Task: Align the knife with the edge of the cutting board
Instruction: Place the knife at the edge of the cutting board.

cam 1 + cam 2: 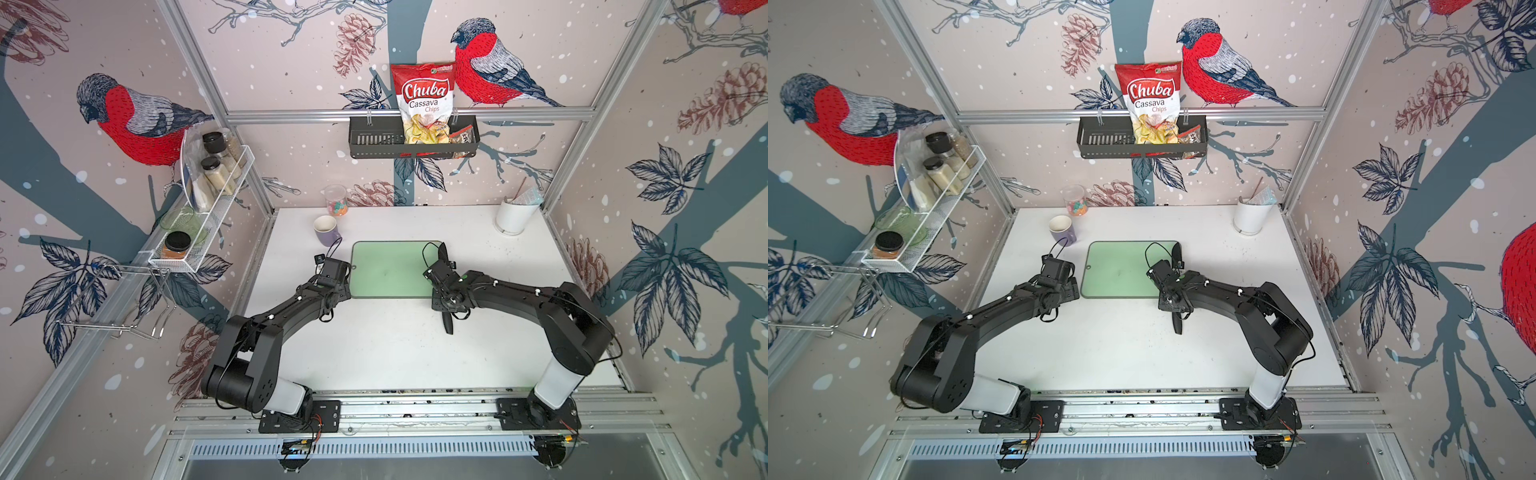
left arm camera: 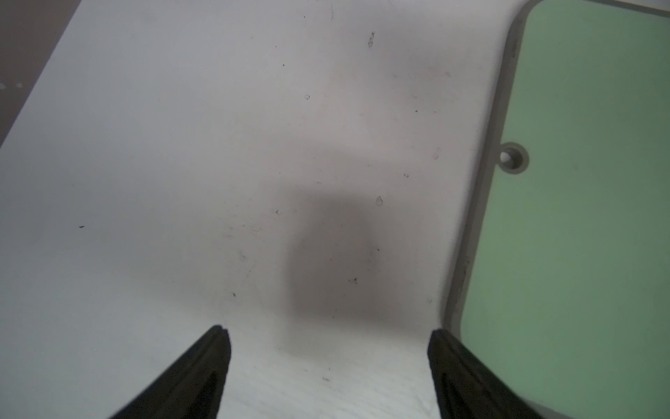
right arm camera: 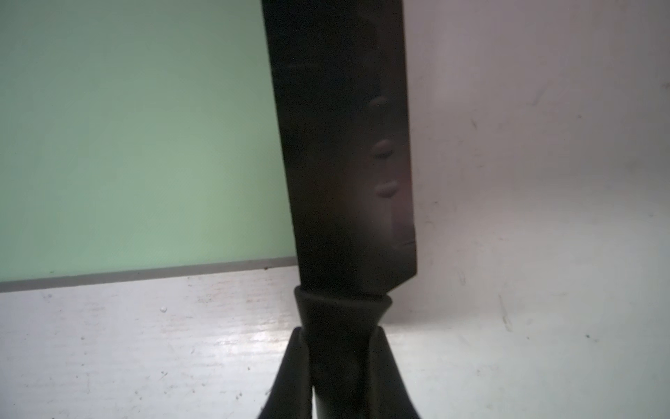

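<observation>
Clamping the slim handle of the knife (image 3: pixel 344 163) just behind the blade, the right gripper (image 3: pixel 342 335) is closed on it, one finger pressed to each side. The black blade runs along the short edge of the cutting board (image 3: pixel 145 145) on the robot's right, with pale green on one side of it and the white table (image 3: pixel 525 217) on the other, and it hides that edge's dark grey rim. The handle sticks out past the board's near long edge, over bare table. In both top views its end pokes out from under the right wrist toward the robot's base, while the blade tip shows beside the board's far right corner. Whether the blade rests on the board or hangs just above it cannot be told. The left gripper (image 2: pixel 328 332) hovers with its jaws spread wide and empty over the table, just beside the board's opposite short edge, near the small hole (image 2: pixel 511 158) in it.
</observation>
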Controlling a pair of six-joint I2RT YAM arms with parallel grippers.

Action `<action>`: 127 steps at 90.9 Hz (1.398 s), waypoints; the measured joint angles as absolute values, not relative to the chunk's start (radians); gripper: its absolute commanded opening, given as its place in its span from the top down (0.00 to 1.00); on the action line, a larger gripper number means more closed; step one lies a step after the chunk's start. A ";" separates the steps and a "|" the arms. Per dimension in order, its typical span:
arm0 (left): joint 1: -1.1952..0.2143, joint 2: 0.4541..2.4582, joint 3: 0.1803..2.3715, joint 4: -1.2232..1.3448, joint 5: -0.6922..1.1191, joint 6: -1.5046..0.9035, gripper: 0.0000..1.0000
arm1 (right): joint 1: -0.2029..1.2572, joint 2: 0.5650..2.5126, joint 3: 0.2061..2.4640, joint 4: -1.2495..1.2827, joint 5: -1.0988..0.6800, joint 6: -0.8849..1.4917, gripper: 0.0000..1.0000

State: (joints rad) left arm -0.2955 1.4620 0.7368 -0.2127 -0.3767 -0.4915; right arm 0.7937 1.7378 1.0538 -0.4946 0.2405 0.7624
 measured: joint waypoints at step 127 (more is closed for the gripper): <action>-0.295 1.457 0.727 -0.212 -0.382 -0.498 0.13 | 0.807 1.797 1.062 -0.448 0.262 0.820 0.80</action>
State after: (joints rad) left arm -0.2955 1.4567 0.7265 -0.2119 -0.3820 -0.4980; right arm 0.8070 1.7973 1.0622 -0.4484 0.2619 0.8204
